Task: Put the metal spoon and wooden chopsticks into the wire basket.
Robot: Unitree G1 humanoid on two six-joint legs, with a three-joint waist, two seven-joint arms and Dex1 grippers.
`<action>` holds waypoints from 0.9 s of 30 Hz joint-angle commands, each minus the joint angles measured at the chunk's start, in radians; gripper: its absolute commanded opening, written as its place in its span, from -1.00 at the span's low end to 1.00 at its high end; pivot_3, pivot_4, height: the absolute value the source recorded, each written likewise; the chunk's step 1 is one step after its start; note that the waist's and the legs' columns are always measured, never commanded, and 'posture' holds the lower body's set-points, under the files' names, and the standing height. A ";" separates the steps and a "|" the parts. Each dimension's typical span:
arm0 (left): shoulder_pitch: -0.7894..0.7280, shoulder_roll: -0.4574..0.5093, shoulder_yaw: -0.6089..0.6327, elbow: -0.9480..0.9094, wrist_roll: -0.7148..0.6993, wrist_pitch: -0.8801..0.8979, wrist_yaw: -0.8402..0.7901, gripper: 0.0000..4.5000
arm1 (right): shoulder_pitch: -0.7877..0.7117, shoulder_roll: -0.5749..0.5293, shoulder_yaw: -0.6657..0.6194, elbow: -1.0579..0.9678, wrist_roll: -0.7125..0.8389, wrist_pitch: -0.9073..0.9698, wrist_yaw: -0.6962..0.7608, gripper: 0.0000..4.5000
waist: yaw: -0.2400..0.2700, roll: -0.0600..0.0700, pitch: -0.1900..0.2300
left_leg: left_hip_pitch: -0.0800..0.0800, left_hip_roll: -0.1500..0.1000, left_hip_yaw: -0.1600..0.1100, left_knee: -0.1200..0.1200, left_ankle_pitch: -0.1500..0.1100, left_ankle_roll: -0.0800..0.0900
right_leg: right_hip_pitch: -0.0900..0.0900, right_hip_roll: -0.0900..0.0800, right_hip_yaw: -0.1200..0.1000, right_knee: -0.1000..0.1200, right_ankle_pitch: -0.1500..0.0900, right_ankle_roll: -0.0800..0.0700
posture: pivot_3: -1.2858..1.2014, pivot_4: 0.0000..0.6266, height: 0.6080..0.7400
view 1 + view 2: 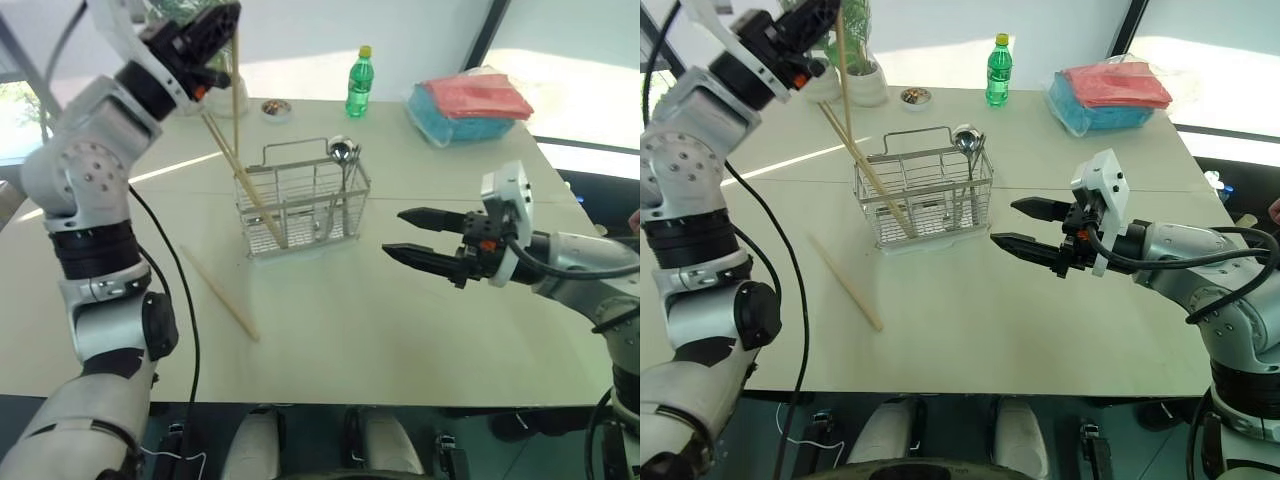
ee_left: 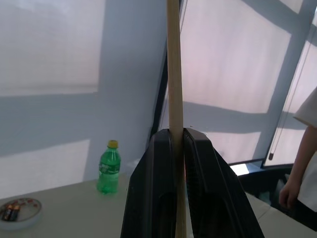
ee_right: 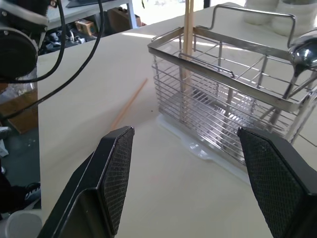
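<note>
Currently we find the metal spoon standing bowl-up in the right end of the wire basket, mid-frame, so that part is done. Two wooden chopsticks lean in the basket's left end. A third chopstick is pinched between the fingers of the left gripper at the upper left, raised above the basket; it has yet to go in. A fourth lies flat on the surface at lower left, untouched. The right gripper hovers right of the basket, fingers spread, empty.
</note>
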 commanded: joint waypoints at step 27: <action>0.251 -0.006 -0.012 -0.262 -0.060 0.010 0.057 0.90 | -0.069 0.012 -0.004 0.059 -0.007 -0.050 -0.023 0.53 | 0.006 0.002 0.000 | -0.003 0.000 -0.001 0.000 0.000 0.000 | 0.002 0.000 0.000 -0.009 0.000 -0.001 | 0.03 -0.52 0.65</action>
